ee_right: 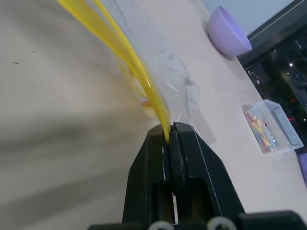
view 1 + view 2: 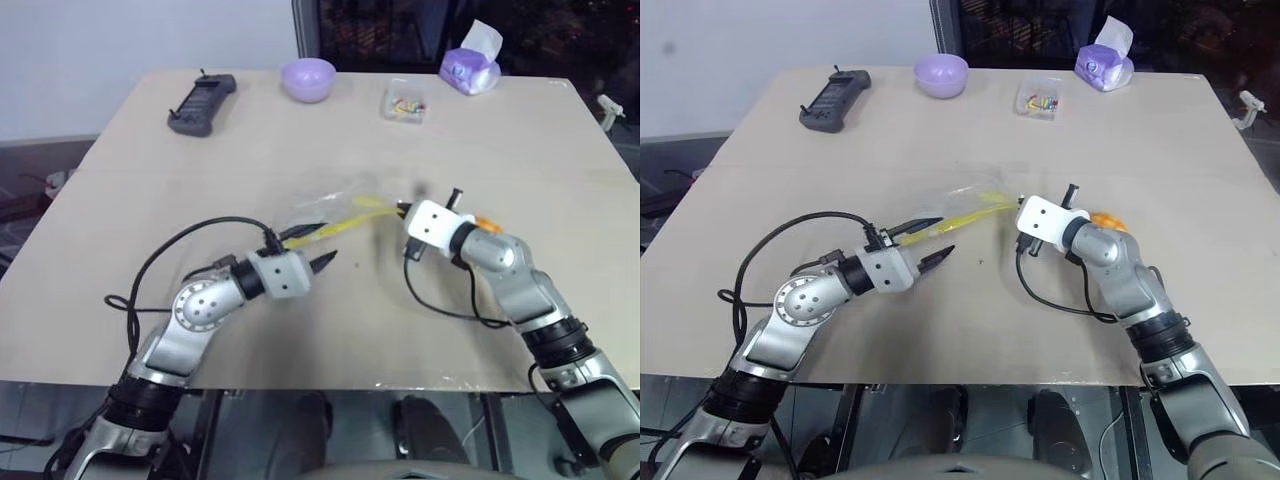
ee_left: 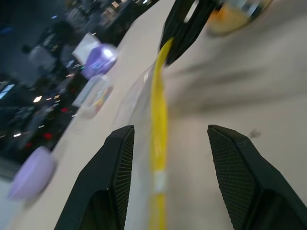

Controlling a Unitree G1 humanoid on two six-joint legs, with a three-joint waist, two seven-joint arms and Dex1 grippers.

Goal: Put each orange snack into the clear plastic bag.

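Left eye view: on the tabletop (image 2: 150, 130), near its middle, the clear plastic bag (image 2: 345, 205) lay stretched by its yellow zip strip, presumably to hold the mouth ready. The right hand (image 1: 169, 136) was clenched on the strip's end; the left hand (image 2: 927, 243) stood released around it. The orange snack (image 2: 1106, 220) sat just behind the right wrist (partly hidden).
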